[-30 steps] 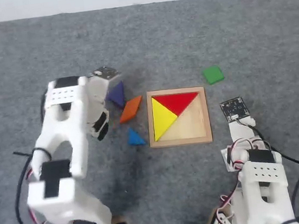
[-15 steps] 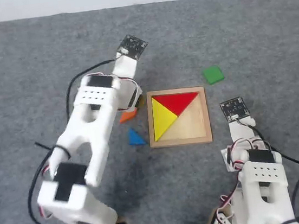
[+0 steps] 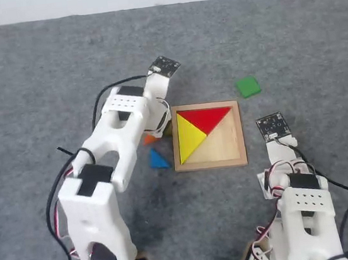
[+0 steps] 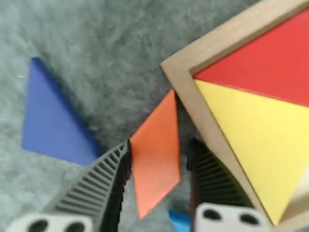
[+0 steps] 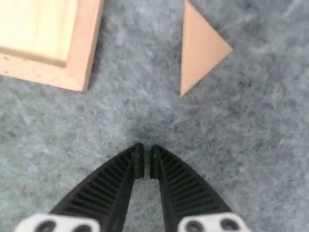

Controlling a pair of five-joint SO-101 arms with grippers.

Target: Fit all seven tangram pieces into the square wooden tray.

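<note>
The square wooden tray [image 3: 240,142] holds a red triangle [image 3: 205,117] and a yellow triangle [image 3: 189,137]. Just off the tray's left rim [image 4: 186,82] lies an orange parallelogram [image 4: 155,159]. My left gripper [image 4: 159,145] stands open astride it, one finger [image 4: 113,176] against its edge. A purple-blue triangle [image 4: 48,121] lies beside it on the carpet. A small blue triangle [image 3: 158,160] sits left of the tray and a green square [image 3: 247,87] beyond its far right corner. My right gripper [image 5: 145,162] is shut on nothing over carpet, near a tan triangle [image 5: 200,48] and a tray corner [image 5: 72,53].
Everything rests on grey carpet. The left arm [image 3: 121,136] stretches across the pieces left of the tray and covers most of them from above. The right arm [image 3: 300,200] stands at the near right, just short of the tray. The tray's lower right half is bare wood.
The left arm has swung from the left over to the tray's left edge, bringing its gripper down around the orange parallelogram. The right arm has kept still.
</note>
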